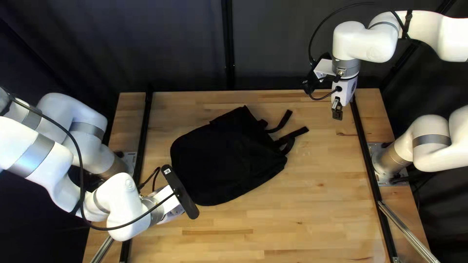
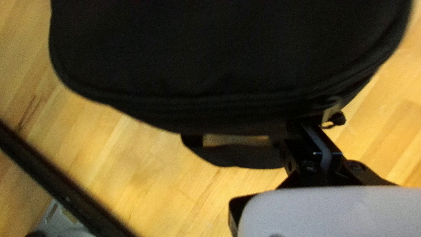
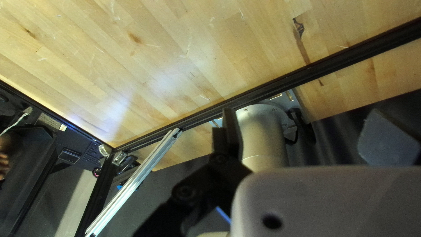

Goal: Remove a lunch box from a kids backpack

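Note:
A black backpack [image 1: 228,157] lies flat in the middle of the table, its straps [image 1: 289,133] trailing toward the far right. No lunch box shows in any view. My left gripper [image 1: 184,199] is low at the backpack's near left edge. In the left wrist view it [image 2: 301,130] is shut, tips against the zipped seam [image 2: 210,105] just beside the zipper pull [image 2: 333,116]. Whether anything is pinched between them is hidden. My right gripper [image 1: 337,111] hangs open and empty above the table's far right, well away from the backpack; both fingers show in its wrist view.
Black rails run along the table's left [image 1: 144,138] and right [image 1: 362,146] sides, near the arm bases. Bare wood lies in front of the backpack [image 1: 274,226] and under my right gripper [image 3: 148,59]. A grey strip [image 2: 235,140] shows under the backpack's edge.

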Controlling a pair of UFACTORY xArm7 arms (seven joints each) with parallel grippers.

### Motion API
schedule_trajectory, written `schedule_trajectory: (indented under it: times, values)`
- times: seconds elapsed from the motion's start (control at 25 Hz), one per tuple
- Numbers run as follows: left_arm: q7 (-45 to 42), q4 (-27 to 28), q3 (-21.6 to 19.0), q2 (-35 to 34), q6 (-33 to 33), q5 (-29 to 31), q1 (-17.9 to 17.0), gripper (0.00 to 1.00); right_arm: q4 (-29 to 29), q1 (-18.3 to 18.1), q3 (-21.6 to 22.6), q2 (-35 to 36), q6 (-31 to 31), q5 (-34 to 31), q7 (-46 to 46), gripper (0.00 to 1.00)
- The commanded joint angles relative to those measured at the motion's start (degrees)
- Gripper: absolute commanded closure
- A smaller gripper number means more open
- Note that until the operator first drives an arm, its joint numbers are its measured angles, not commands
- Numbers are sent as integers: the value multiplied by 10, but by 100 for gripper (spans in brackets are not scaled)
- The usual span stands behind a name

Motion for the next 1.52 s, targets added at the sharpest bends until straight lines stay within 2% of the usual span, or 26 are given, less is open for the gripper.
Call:
schedule_trajectory:
  times: [0.04, 0.32, 0.64, 0.92, 0.96, 1.08, 1.24, 1.44, 1.52]
  values:
    - [25, 6, 15, -17, 28, -27, -15, 100, 0, 0, 0, 0, 0, 0, 0, 0]
    - [50, 27, 31, -1, 50, -29, -4, 100, 0, 0, 0, 0, 0, 0, 0, 0]
    - [75, 47, 40, -3, 83, -43, -9, 100, 0, 0, 0, 0, 0, 0, 0, 0]
    - [88, 63, 53, 34, 66, -19, 18, 100, 0, 0, 0, 0, 0, 0, 0, 0]
    - [92, 66, 54, 35, 68, -18, 19, 100, -10, 7, 10, -3, -8, -5, 0, 0]
    - [101, 78, 55, 42, 77, -17, 22, 100, -59, 46, 55, 0, -56, 44, 41, 0]
    - [95, 84, 49, 49, 85, -20, 18, 100, -102, 88, 92, 33, -125, 92, 53, 0]
    - [87, 95, 40, 58, 95, -24, 14, 100, -134, 141, 136, 60, -195, 149, 60, 0]
    - [84, 108, 35, 66, 105, -23, 14, 100, -127, 161, 154, 79, -215, 167, 65, 0]
